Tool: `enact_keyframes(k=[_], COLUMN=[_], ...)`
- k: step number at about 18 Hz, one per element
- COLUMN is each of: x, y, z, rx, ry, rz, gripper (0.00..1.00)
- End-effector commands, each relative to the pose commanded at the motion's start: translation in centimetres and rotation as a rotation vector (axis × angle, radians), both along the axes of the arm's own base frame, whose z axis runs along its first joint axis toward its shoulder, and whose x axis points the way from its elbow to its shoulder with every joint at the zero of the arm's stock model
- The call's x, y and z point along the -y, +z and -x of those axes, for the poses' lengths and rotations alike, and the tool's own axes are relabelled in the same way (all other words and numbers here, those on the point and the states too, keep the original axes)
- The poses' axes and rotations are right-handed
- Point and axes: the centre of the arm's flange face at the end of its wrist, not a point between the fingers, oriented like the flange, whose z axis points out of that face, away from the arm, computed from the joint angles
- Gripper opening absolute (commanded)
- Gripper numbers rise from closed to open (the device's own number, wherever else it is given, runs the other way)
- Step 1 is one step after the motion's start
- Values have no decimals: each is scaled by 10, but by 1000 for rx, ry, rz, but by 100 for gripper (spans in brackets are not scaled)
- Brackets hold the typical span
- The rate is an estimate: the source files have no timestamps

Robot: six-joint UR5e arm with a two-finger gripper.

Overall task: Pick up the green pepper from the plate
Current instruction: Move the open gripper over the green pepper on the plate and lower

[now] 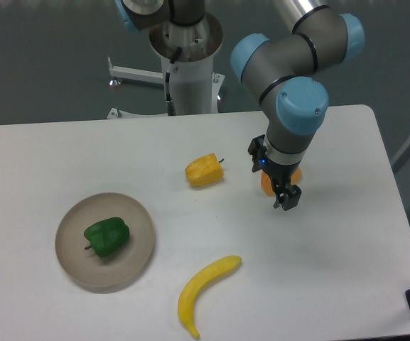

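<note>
The green pepper [106, 236] is small, glossy and dark green. It lies on its side a little left of centre on the round beige-grey plate [138, 250] at the front left of the table. My gripper [287, 197] hangs fingers-down over the table's right-centre, far to the right of the plate and the pepper. It holds nothing I can see. Its dark-fingered jaws are open.
A yellow-orange pepper [205, 170] lies mid-table between the plate and the gripper. A small orange object [266, 185] sits partly hidden just behind the gripper. A banana [206, 283] lies near the front edge. The robot's base [189, 71] stands at the back.
</note>
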Motion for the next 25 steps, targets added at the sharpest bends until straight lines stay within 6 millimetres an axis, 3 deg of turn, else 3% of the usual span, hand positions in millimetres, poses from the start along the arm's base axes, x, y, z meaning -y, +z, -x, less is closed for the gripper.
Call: enact_keyframes(k=[7, 11, 15, 17, 20, 22, 25], x=[-1, -11, -39, -61, -85, -106, -126], y=[-3, -6, -17, -19, -18, -29, -46], z=[-2, -21, -89, -137, -189, -231, -267], rx=[9, 56, 68, 57, 45, 34, 30], ry=[2, 5, 80, 134, 205, 228, 227], rz=[0, -28, 8, 12, -32, -70, -114], gripper=[100, 100, 100, 100, 100, 100, 100])
